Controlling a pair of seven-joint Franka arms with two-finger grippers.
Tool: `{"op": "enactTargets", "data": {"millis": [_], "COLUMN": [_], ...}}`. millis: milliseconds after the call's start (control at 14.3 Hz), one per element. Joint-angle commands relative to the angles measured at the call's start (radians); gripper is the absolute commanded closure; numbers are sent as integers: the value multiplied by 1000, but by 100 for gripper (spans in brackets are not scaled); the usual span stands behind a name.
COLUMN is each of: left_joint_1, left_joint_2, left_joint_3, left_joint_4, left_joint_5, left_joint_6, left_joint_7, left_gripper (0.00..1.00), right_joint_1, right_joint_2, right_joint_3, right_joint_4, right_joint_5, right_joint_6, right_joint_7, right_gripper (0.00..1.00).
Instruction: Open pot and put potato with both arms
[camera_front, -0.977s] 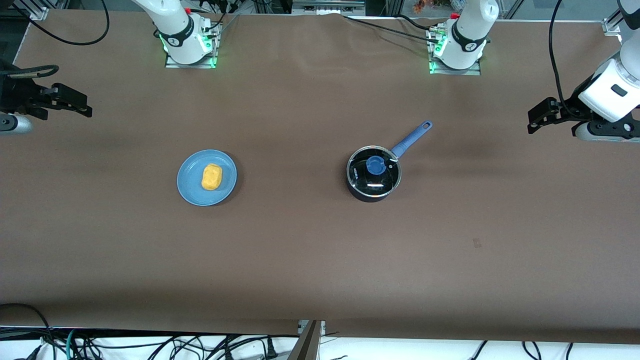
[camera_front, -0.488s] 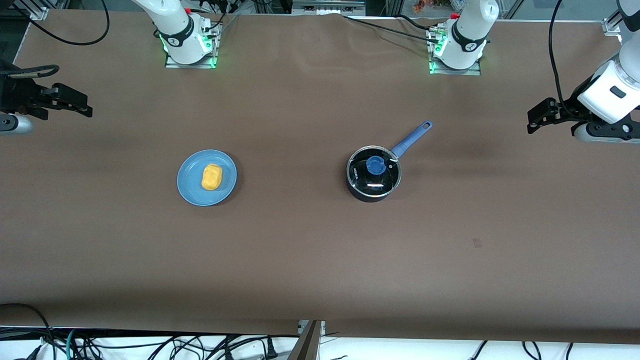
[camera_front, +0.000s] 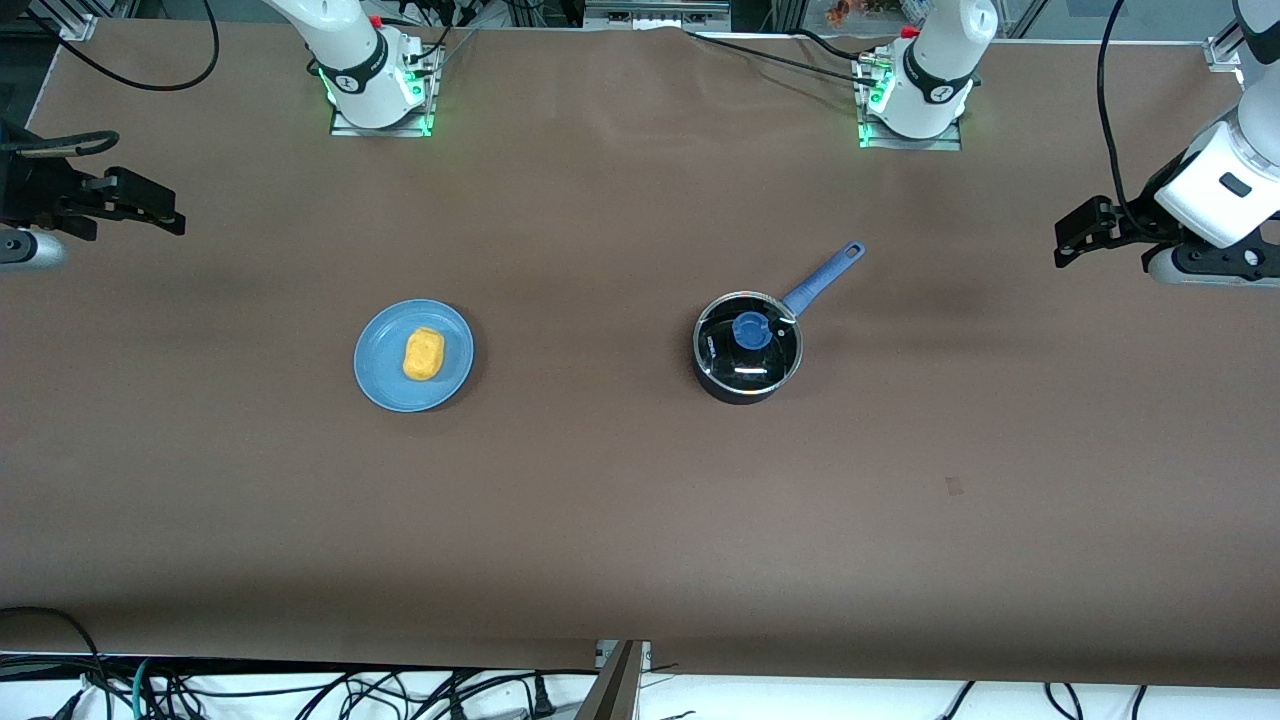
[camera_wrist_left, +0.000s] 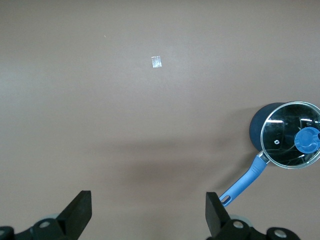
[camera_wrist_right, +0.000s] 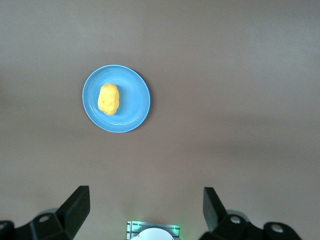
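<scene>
The black pot (camera_front: 747, 350) stands near the table's middle with its glass lid (camera_front: 765, 365) on and a blue knob (camera_front: 751, 329) on top. Its blue handle (camera_front: 825, 277) points toward the left arm's base. The potato (camera_front: 423, 354) lies on a light-blue plate (camera_front: 385, 385), toward the right arm's end. My left gripper (camera_front: 1068, 240) hangs open and empty over the left arm's end of the table, apart from the pot (camera_wrist_left: 260, 125). My right gripper (camera_front: 165, 210) hangs open and empty over the other end, apart from the potato (camera_wrist_right: 108, 98).
The two arm bases (camera_front: 378, 95) (camera_front: 912, 110) stand along the table's edge farthest from the front camera. Cables (camera_front: 300, 690) lie below the nearest edge. A small mark (camera_front: 954, 486) sits on the brown cloth nearer the front camera than the pot.
The left arm's wrist has not shifted. Pot, potato and plate have not moved, and both grippers stay open.
</scene>
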Motion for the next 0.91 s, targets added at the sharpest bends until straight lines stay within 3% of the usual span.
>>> {"op": "enactTargets", "data": {"millis": [0,837], "left_joint_1": [0,-5], "left_joint_2": [9,19], "left_joint_3": [2,-19], "left_joint_4": [26,32], "left_joint_5": [-14,24], "left_joint_6": [-26,-17], "left_joint_7": [11,11], "left_gripper": [0,0], "right_joint_1": [-8,-8], "right_joint_2": [-4,-4], "right_joint_3": [4,4], "right_joint_4": [-5,-5], "right_joint_5": [17,17], "right_joint_6": [6,8], "right_joint_7": [-6,-6], "right_gripper": [0,0]}}
